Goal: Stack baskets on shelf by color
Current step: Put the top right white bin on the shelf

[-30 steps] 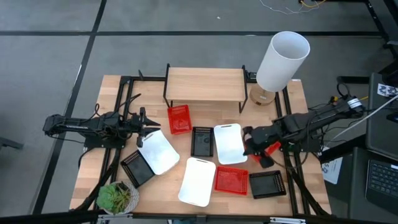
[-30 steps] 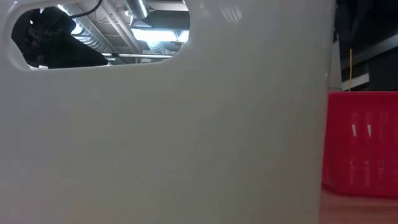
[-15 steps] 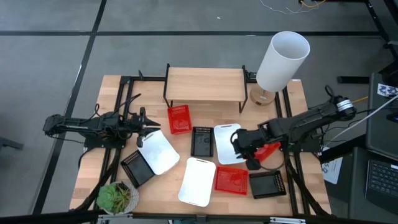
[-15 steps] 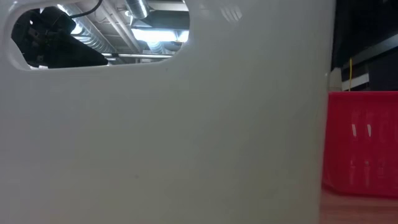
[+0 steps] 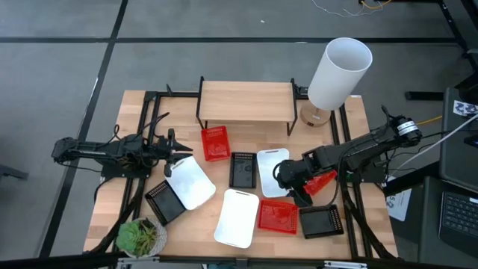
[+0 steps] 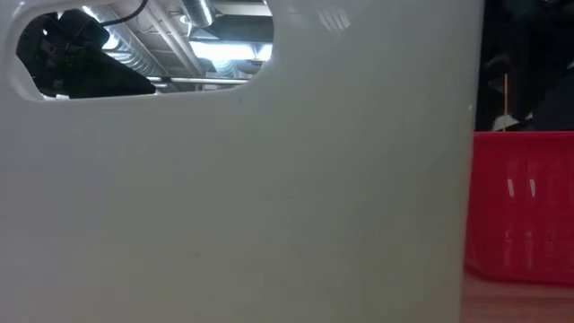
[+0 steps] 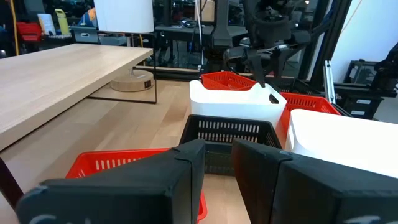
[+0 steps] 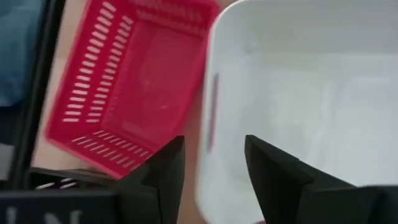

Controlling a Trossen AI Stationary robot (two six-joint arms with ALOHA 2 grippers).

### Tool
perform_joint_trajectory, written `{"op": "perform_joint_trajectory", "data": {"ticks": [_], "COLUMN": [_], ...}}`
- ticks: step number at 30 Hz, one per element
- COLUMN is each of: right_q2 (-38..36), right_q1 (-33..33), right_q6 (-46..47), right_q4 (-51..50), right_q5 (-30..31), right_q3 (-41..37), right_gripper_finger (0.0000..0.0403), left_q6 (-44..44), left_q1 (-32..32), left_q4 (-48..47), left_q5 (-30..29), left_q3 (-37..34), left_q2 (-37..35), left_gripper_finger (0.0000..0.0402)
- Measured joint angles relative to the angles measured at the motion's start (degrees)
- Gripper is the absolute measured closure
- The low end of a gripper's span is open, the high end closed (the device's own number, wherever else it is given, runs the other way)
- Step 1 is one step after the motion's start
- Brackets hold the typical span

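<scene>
The right hand, fingers spread, hovered over the white basket lying in front of the empty shelf. It should straddle the basket's rim squarely before closing. The left hand waited, slightly parted, beside the shelf.

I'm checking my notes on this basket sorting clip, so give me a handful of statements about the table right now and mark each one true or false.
1. The shelf has no baskets on it. True.
2. The right gripper hangs open over the rim of a white basket. True.
3. The left gripper is carrying a red basket. False: it holds nothing and waits at the table's left side by another white basket.
4. A potted plant sits on the table's front left corner. True.
5. The white cylinder lies flat on the shelf. False: it stands beside the shelf's right end, on a round wooden base.
</scene>
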Motion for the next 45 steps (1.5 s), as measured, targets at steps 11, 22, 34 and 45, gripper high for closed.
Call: {"op": "perform_joint_trajectory", "data": {"ticks": [11, 22, 34, 45], "right_q2": [5.21, 5.45, 5.45, 5.41], "right_q1": [2.92, 2.93, 4.20, 7.24], "right_q6": [0.28, -0.06, 0.37, -4.11], "right_q4": [-3.66, -4.06, -17.82, -31.44], "right_q5": [1.59, 9.29, 11.45, 19.34], "right_q3": [-0.04, -0.04, 13.26, 34.61], "right_gripper_finger": [0.0241, 0.0367, 0.0400, 0.0401], "left_q6": [0.00, 0.02, 0.02, 0.02], "left_q1": [0.00, 0.00, 0.00, 0.00], "left_q4": [-0.04, -0.02, -0.02, -0.02], "left_q5": [0.00, 0.00, -0.01, 0.00], "left_q3": [0.00, 0.00, 0.00, 0.00], "left_q2": [0.00, -0.01, -0.02, -0.02], "left_gripper_finger": [0.0327, 0.0328, 0.0328, 0.0328]}}
